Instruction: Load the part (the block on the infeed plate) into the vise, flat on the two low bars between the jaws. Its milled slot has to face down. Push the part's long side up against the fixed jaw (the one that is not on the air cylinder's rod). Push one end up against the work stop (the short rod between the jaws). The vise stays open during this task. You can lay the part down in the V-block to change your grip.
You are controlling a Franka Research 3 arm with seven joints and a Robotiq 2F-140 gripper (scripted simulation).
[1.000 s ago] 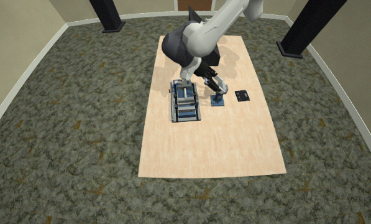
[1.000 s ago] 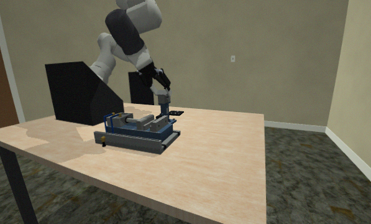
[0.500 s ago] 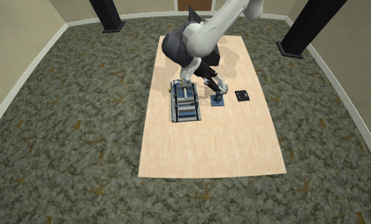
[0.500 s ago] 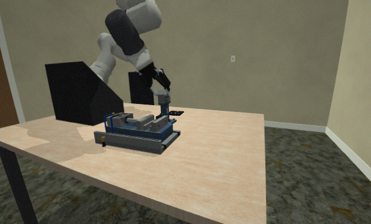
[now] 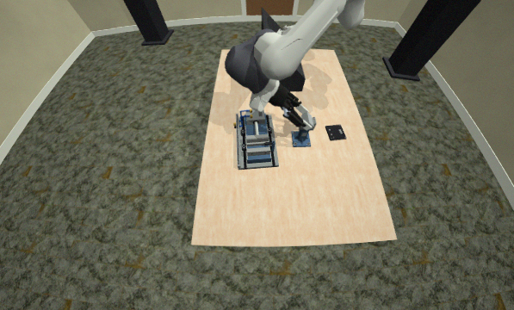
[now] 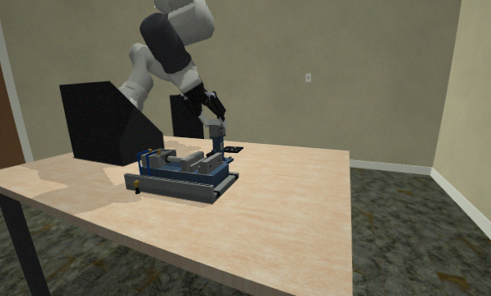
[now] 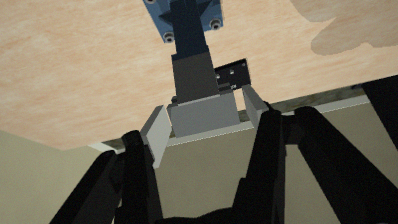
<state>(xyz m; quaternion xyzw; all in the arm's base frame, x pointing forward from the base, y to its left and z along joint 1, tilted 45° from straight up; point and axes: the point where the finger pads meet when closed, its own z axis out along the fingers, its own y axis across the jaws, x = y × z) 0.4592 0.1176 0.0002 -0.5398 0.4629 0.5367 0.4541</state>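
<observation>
One arm, one block, halfway through a re-grip: the grey part (image 6: 216, 131) stands on top of the blue V-block (image 5: 301, 139), between the vise (image 5: 257, 146) and the now bare black infeed plate (image 5: 335, 133). The gripper (image 7: 204, 100) is about half open and straddles the part's upper end. A sliver of daylight shows at the right-hand pad (image 7: 252, 107), so it seems to grip nothing yet. Which way the milled slot faces cannot be made out. The next move likely calls for closing squarely on the part and lifting it clear of the V-block. It would then go slot-down onto the low bars, against the fixed jaw (image 6: 210, 162) and the work stop.
</observation>
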